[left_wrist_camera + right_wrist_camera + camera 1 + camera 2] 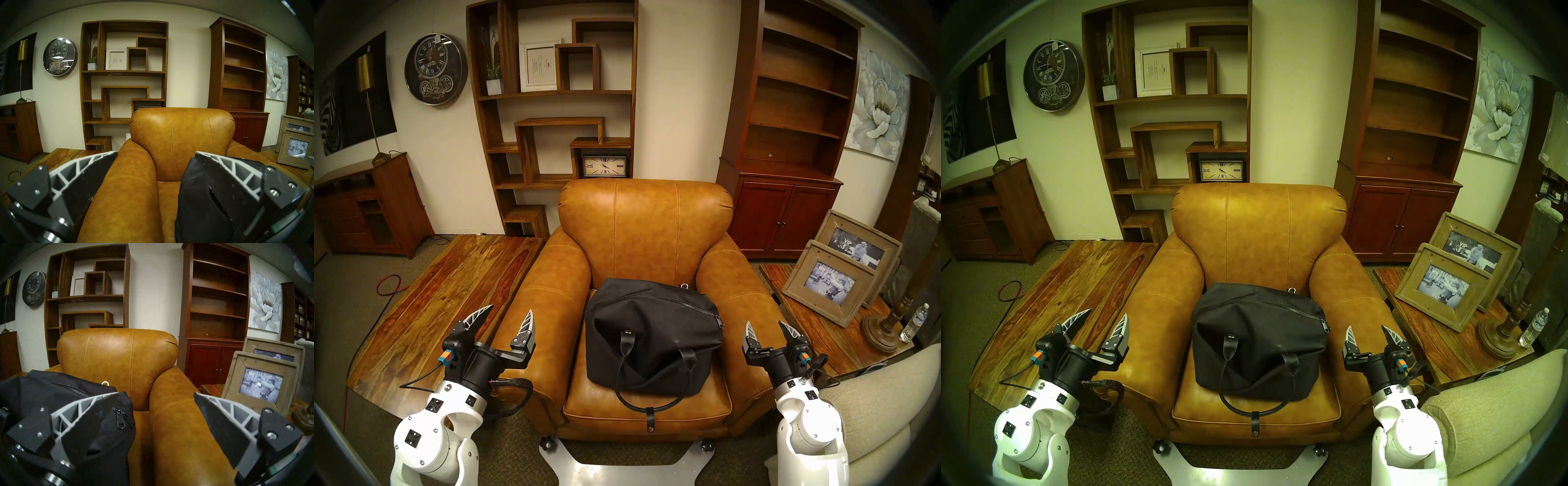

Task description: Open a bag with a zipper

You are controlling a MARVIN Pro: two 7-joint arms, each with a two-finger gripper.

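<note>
head stereo left: black canvas bag (650, 336) sits on seat of tan leather armchair (644, 224), slumped, about as wide as the seat. zipper (694, 307) runs along bag top toward robot's right, teeth meshed, pull (719, 320) hanging at right end. loop handles (653, 383) droop over seat front edge. small metal ring (686, 285) at bag's back right corner. left gripper (509, 310) over chair's left armrest, jaws wide, holding nothing. right gripper (767, 326) near right armrest, jaws wide, empty. left well apart from bag, right close beside it.

head stereo right: same layout. bag (1256, 339) centred on seat, zipper (1300, 310) closed, left gripper (1107, 314) and right gripper (1366, 330) both spread w/ nothing between.

left wrist: fingers (95, 169) spread wide, left armrest between them; bag (195, 195) partly behind the right-hand finger.

right wrist: fingers (214, 414) spread wide around right armrest. bag (51, 389) at view's left, zipper pull (121, 419) hanging at bag's near end, just beside the left-hand finger; contact: can't tell. wooden photo frames (261, 382) on side bench (212, 389) to the right.
</note>
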